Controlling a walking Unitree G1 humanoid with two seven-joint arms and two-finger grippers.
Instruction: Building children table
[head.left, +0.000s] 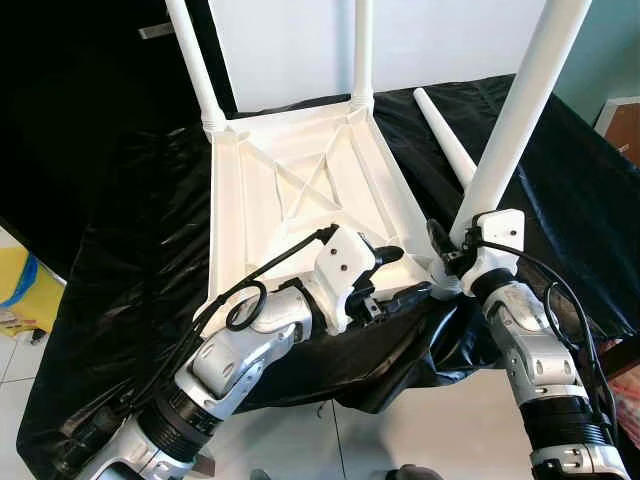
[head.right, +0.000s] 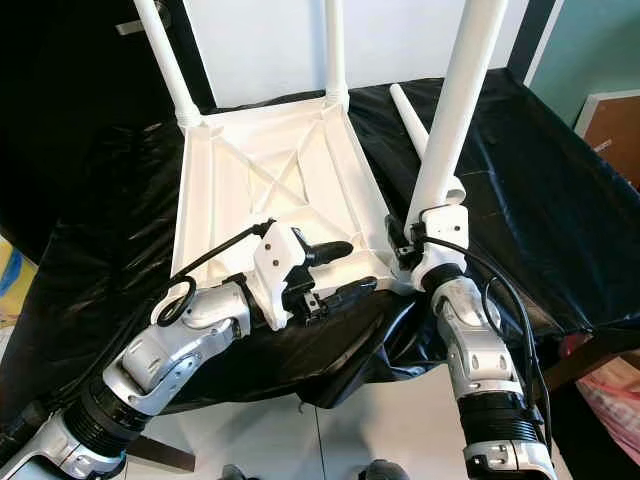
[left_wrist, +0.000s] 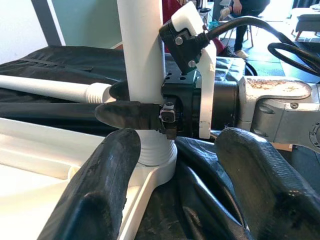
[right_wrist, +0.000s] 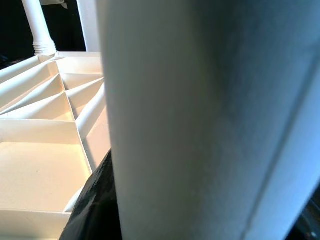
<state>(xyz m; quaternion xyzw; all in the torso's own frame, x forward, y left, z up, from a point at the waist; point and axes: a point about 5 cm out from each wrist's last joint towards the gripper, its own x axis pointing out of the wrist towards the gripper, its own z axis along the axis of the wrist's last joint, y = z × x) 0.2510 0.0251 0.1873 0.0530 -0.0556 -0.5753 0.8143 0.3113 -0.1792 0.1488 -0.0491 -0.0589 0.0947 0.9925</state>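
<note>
Black plastic sheeting (head.left: 120, 230) covers the counter, with a white wall behind it and pale floor tiles below its near edge. On the sheeting lies a white plastic children's table top (head.left: 300, 190), turned upside down so its ribbed underside faces up, its long axis running away from the robot. Two white round legs (head.left: 192, 62) stand upright in the far corner sockets. A third white leg (head.left: 520, 110) rises at a slight tilt from the near right corner, its long axis pointing up and a little to the right. A loose white tapered leg (head.left: 447, 135) lies flat on the sheeting just right of the top, pointing away. The right hand (head.left: 447, 258) is clamped around the base of the third leg. The left hand (head.left: 400, 275) is spread open at the near edge, holding nothing.
</note>
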